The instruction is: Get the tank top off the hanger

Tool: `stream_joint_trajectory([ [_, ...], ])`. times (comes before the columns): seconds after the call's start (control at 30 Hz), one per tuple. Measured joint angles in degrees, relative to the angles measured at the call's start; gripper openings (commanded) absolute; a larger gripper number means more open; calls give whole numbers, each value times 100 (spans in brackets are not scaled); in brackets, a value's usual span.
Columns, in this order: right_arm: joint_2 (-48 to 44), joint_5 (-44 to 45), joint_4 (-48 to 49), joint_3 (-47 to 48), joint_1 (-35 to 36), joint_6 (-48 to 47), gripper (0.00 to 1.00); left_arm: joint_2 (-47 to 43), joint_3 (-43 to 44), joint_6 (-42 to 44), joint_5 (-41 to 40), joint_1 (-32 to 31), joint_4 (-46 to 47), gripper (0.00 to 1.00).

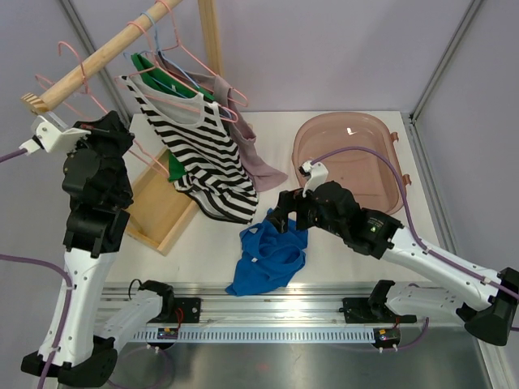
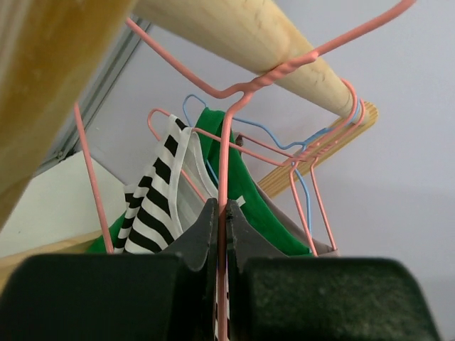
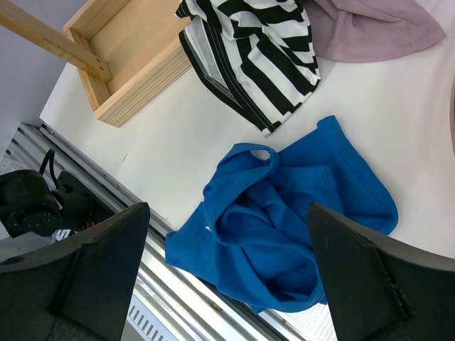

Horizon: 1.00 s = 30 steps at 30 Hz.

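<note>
1. Tank top [image 1: 268, 258] [image 3: 284, 220], blue: off any hanger; crumpled in a heap on the white worktop [image 1: 211, 243] [image 3: 163, 149] near its front edge; one corner reaching the metal rail [image 1: 324, 290] there.
2. Right claw [image 1: 280, 219] [image 3: 227, 206]: fingers spread as wide as they go; gripping nothing; poised well above the blue heap, apart from it.
3. Left claw [image 2: 222, 213]: pressed fully together on the thin wire of a pink hanger [image 2: 224, 163]; hanger hooked over the wooden rod [image 1: 97, 65] [image 2: 242, 35].
4. Containers:
   - pink see-through basin [image 1: 381, 121]: at the back right of the worktop; crossed by the right arm's purple cable [image 1: 381, 158].
   - shallow wooden box [image 1: 158, 215] [image 3: 128, 64]: at the foot of the rack, with a wooden bar [image 3: 50, 39] running down into it; hem of the striped top [image 1: 199, 146] [image 2: 153, 206] [image 3: 256, 50] draped on the worktop just beside it.
5. Hidden or hard to read:
   - left claw's tips: covered by its own arm in the top view.
   - near side of the basin: behind the right arm.
   - green garment [image 1: 174, 166] [image 2: 249, 192] and mauve garment [image 1: 255, 158] [image 3: 370, 28]: mostly behind the striped top; which hanger carries which, pink or blue hanger [image 2: 213, 106], not clear.
   - lower part of the pinched hanger: cut off by the claw in the left wrist view.
</note>
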Motion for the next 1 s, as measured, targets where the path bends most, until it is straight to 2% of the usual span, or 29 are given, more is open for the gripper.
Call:
stream_joint_trajectory([
  [0.17, -72, -15, -35, 0, 0, -15, 99, 205, -31, -461, 494, 334, -96, 0],
  [0.33, 44, -321, -59, 9, 0, -201, 99, -11, -564, -861, 721, 363, -61, 0],
  [0.37, 111, -393, -74, 20, 0, -232, 99, -72, -673, -907, 741, 365, -61, 5],
  [0.4, 227, -476, -90, 31, 2, -271, 100, -142, -800, -979, 772, 367, 24, 15],
  [0.43, 361, -564, -109, 50, 4, -304, 99, -173, -822, -990, 804, 369, 33, 29],
  [0.47, 520, -623, -146, 76, 11, -334, 99, -212, -839, -1029, 835, 374, 33, 57],
  [0.53, 890, -649, -221, 144, 81, -363, 100, -310, -874, -1095, 907, 374, 22, 80],
  [0.57, 1082, -595, -289, 188, 155, -369, 99, -369, -892, -1119, 927, 374, 15, 99],
  [0.8, 2267, 201, -592, 328, 1036, -299, 99, -1027, -885, -960, 1121, 374, -468, 99],
  [1.0, 3027, 798, -660, 361, 1287, -184, 100, -1746, -804, -503, 1563, 374, -1436, 99],
])
